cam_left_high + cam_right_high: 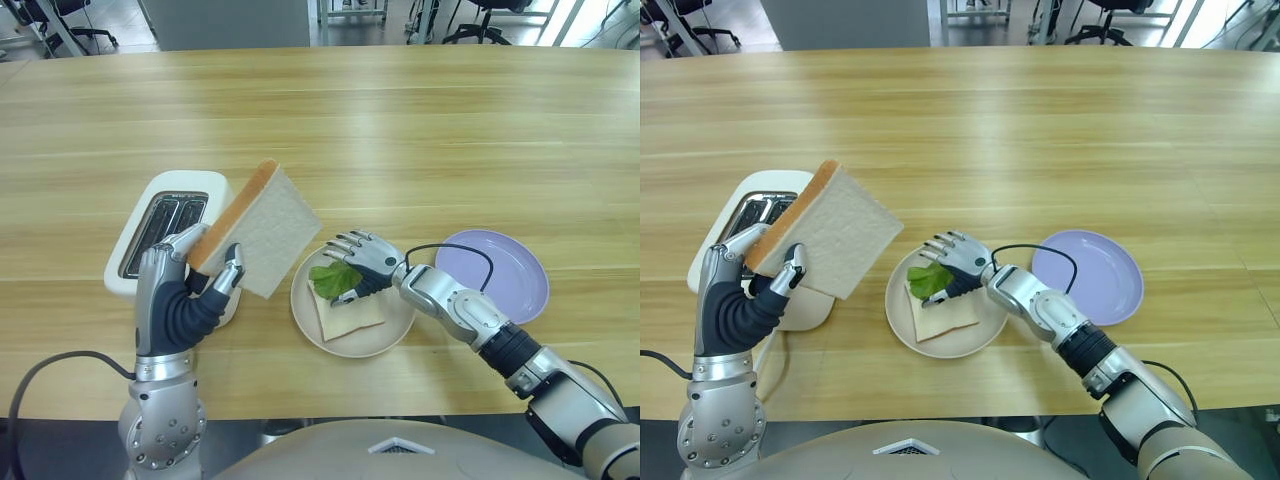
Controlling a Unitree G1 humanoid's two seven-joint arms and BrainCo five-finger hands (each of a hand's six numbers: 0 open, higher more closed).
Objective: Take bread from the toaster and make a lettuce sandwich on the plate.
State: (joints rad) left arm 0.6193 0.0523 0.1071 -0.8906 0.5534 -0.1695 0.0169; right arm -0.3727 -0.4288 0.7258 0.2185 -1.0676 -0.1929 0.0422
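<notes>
Table (pixel 400 120): far edge in view. Toaster (pixel 160 210): right side hidden behind left hand (pixel 185 295) and raised bread slice (pixel 270 235) (slots still visible). Left fingers clamp slice's lower corner; slice tilts above toaster. Beige plate (pixel 385 335) holds second slice (pixel 350 318) under lettuce (pixel 333 280). Right hand (pixel 365 255): fingers splayed, uncurled, over leaf's right edge; contact unclear. Purple plate (pixel 510 275) just beside.
</notes>
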